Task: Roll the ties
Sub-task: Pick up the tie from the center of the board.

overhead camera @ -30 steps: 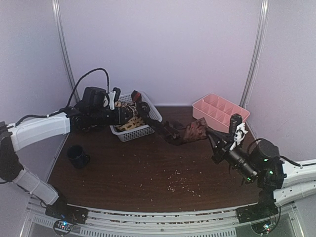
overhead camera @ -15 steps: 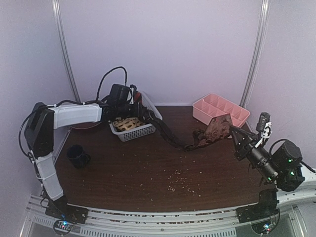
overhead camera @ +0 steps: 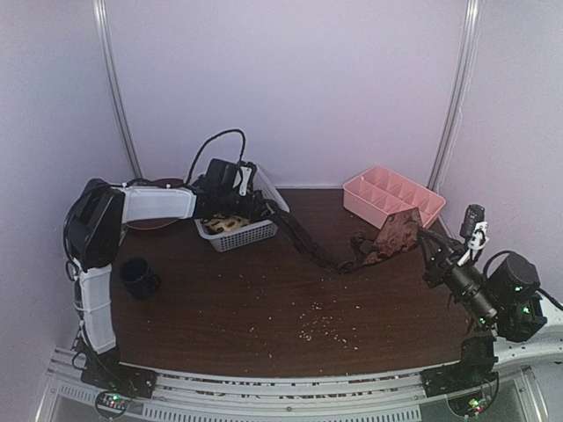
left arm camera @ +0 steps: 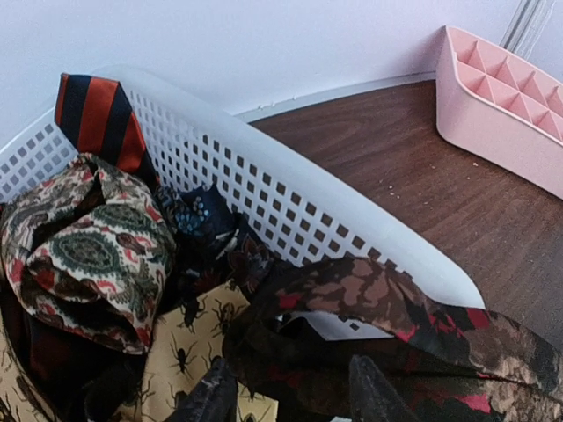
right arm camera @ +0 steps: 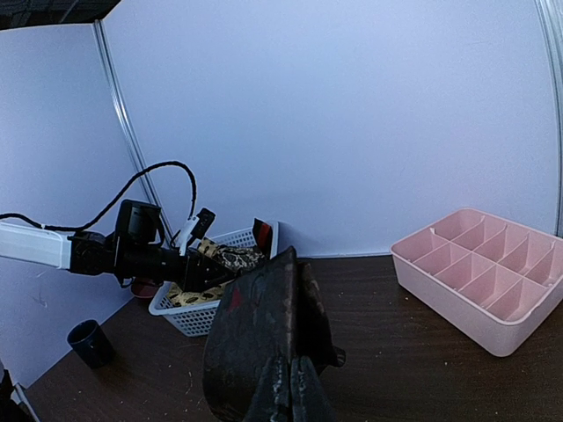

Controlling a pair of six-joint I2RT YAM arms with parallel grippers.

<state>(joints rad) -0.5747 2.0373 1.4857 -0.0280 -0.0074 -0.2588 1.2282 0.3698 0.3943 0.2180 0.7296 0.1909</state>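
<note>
The white basket [left arm camera: 281, 202] stands at the back left of the brown surface [overhead camera: 229, 308] and it is full of ties. From above, the left fingers [overhead camera: 260, 209] are at the right end of the basket, just over its rim. In the left wrist view they are about half apart, and a dark tie [left arm camera: 387, 299] with red flowers passes between them. It seems to touch both, but I cannot tell if they really press it. This dark tie comes out over the right rim of the basket, goes down to the surface and runs away to the right and a little to the front. Well apart from the basket, its wide end goes up into the air. There the right fingers [right arm camera: 287, 389] are fully closed on the lower edge of the wide end and hold it upright above the surface. Inside the basket, a paisley tie [left arm camera: 88, 255] lies bunched at the left. A striped tie [left arm camera: 97, 110] in red and navy stands against the back wall, and a yellow tie [left arm camera: 198, 338] with small insects lies at the bottom. A pink tray [overhead camera: 391, 195] with compartments is far right of the basket, along the back wall. A dark mug [overhead camera: 139, 277] stands to the front left of the basket. Some crumbs [overhead camera: 318, 318] lie in front of the basket, more to the right.
</note>
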